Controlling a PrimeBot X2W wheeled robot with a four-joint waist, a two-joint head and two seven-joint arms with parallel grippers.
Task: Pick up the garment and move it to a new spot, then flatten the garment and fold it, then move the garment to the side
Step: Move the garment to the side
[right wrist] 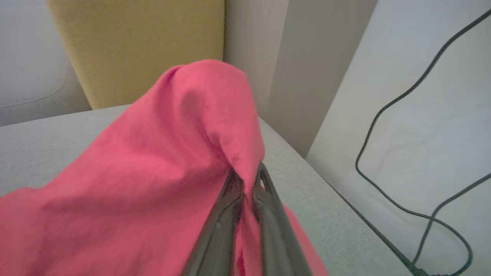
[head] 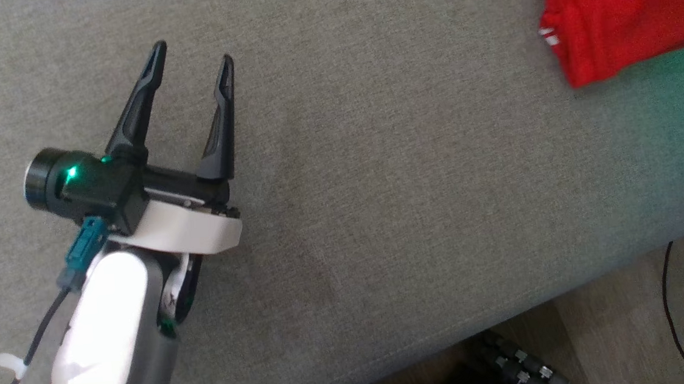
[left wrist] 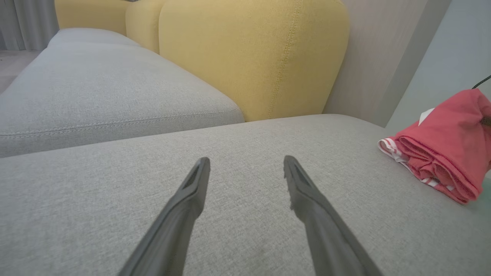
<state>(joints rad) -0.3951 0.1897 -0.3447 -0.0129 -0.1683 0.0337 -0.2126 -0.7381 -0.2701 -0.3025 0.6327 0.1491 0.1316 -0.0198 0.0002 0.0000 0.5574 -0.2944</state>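
The garment (head: 620, 5) is red cloth with white-striped trim, bunched at the top right of the grey sofa seat (head: 389, 170). In the left wrist view the garment (left wrist: 448, 153) lies folded over itself at the far right, one part pulled upward. My right gripper (right wrist: 247, 174) is shut on a pinch of the garment (right wrist: 153, 168), which drapes over its fingers. My left gripper (head: 192, 52) hovers open over bare seat, well left of the cloth; the left gripper (left wrist: 245, 163) has nothing between its fingers.
Yellow back cushions (left wrist: 253, 57) stand behind the seat, and a second grey seat cushion (left wrist: 96, 88) lies to the left. The seat's front edge (head: 510, 313) drops to a wooden floor with black cables (head: 671, 300). A pale wall with a cable (right wrist: 402, 134) flanks the sofa's right end.
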